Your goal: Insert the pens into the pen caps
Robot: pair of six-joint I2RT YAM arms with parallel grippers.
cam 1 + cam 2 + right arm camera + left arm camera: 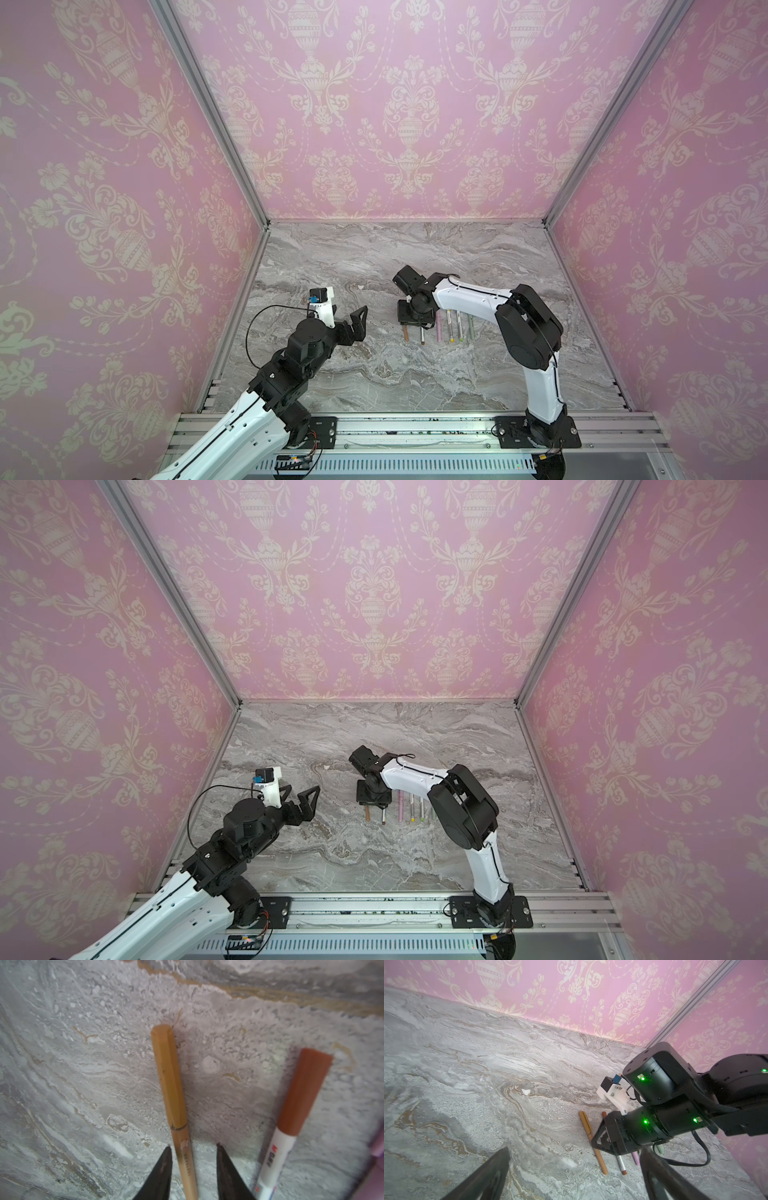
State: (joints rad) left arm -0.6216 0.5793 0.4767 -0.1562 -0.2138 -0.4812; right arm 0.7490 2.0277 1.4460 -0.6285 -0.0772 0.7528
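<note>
Several pens lie side by side on the marble table. The tan pen lies flat with its tan pen cap seated on it. My right gripper stands open astride its barrel: one finger is close to it, the other is apart. Beside it lies a white pen wearing a brown cap. In both top views the right gripper hangs over the row's left end, above the tan pen. My left gripper is open and empty, well left of the row.
To the right of the tan pen come the brown-ended pen, a pink one, then yellow-ended, green-ended and sage ones, partly under the right arm. Pink walls enclose three sides.
</note>
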